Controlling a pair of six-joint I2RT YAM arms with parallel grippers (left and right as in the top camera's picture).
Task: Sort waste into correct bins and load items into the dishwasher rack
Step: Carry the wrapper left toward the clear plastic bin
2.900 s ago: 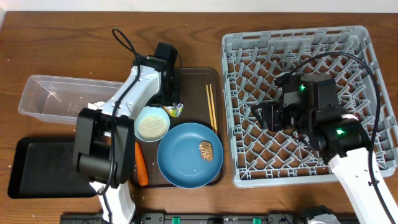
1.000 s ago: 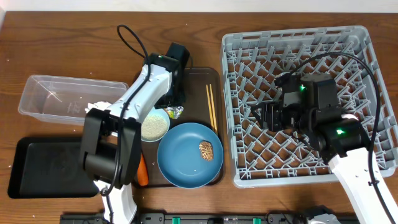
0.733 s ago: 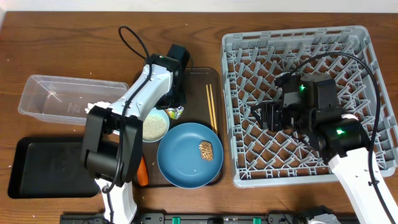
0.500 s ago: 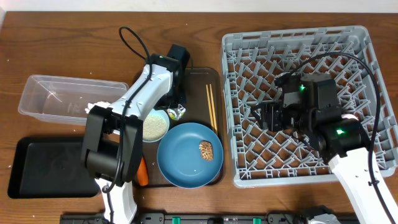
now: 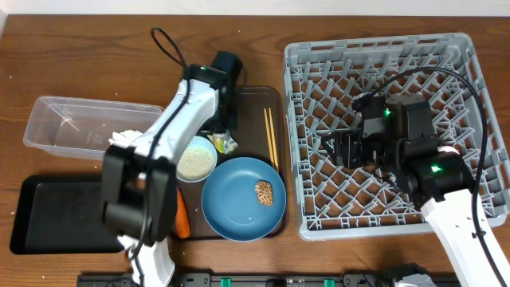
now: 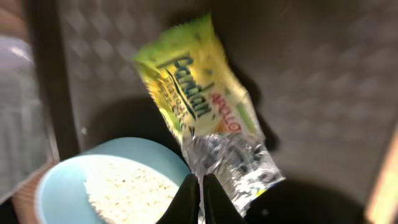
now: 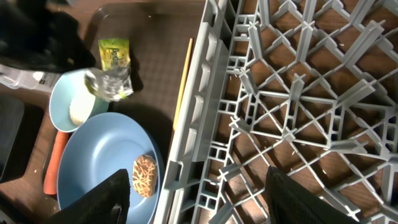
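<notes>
The left gripper (image 6: 200, 198) has its two dark fingers (image 6: 186, 202) pressed together. In the blurred left wrist view they appear to pinch the clear crinkled end of the yellow-green printed plastic wrapper (image 6: 194, 102). The wrapper's printed part stretches away from the fingertips across the dark brown textured serving tray (image 6: 323, 93). Just to one side of the fingertips, close to the wrapper's clear end, sits the small light-blue round bowl (image 6: 112, 186) holding white rice grains (image 6: 124, 193).

From overhead, the wrapper (image 5: 222, 143) lies just beyond the left fingertips. The pair of thin wooden chopsticks (image 5: 271, 137) lies a little further towards the rack side of the tray. The large round blue plate (image 5: 235, 211) carries the small brown food lump (image 5: 264, 193). The orange carrot (image 5: 182, 219) lies beside the plate, on the far side of the bowl from the fingers. The clear plastic rectangular tub (image 5: 48, 119) and the shallow black rectangular tray (image 5: 48, 215) lie well apart from both grippers.

The right gripper (image 7: 196, 186) hangs over the large square grey lattice rack (image 7: 298, 93) with its fingers (image 7: 115, 199) spread wide and nothing between them. The rack's near wall runs between the fingertips, and the plate lies below the left-hand one.
</notes>
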